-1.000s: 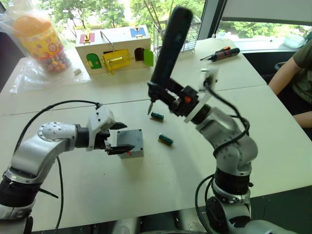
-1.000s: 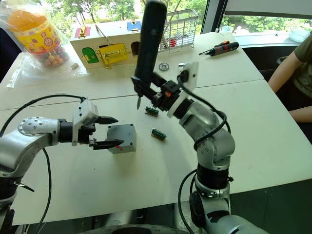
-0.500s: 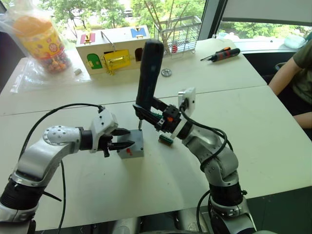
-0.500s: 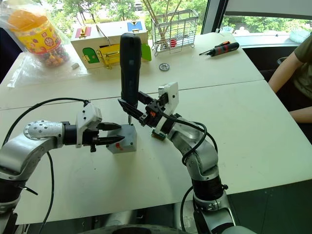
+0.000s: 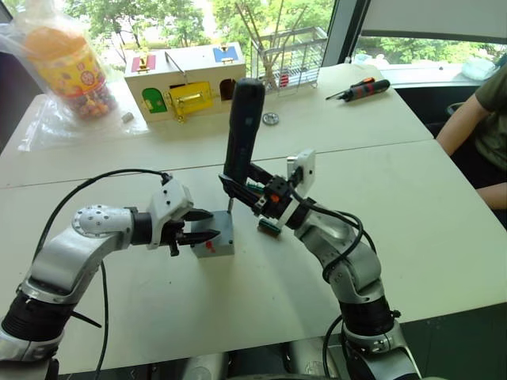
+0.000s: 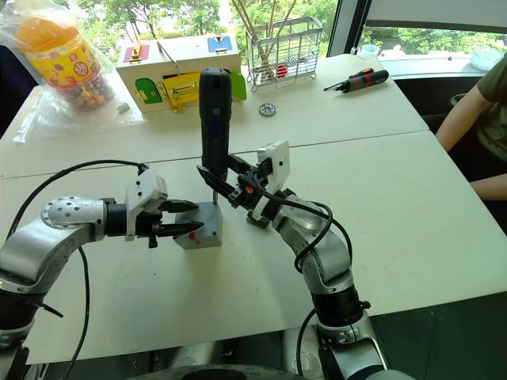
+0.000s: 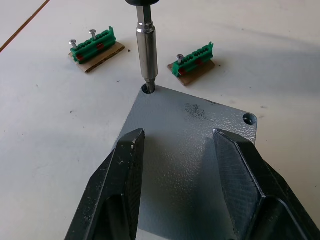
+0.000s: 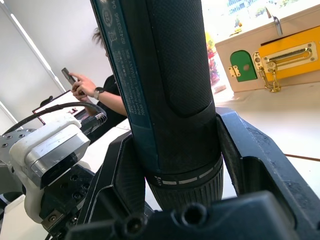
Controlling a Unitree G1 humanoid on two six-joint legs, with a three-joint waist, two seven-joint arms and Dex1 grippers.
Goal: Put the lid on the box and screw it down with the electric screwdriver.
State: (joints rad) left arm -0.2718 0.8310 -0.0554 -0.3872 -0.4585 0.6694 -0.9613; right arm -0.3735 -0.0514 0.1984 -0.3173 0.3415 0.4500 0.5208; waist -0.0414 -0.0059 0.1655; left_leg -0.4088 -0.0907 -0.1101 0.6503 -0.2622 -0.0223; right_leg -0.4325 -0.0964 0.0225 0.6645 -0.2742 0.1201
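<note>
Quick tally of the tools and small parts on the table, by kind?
Black electric screwdriver: 1
Black-and-orange manual screwdriver: 1
Grey square box with flat grey lid: 1
Green terminal blocks: 2
Small metal gear: 1
Total: 6

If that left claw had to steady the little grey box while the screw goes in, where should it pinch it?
Probably across the box's two opposite side walls, coming in level from the robot's left, where the open left gripper sits. Those walls are flat and parallel, and that approach stays clear of the far corner hole that the electric screwdriver's bit occupies.
</note>
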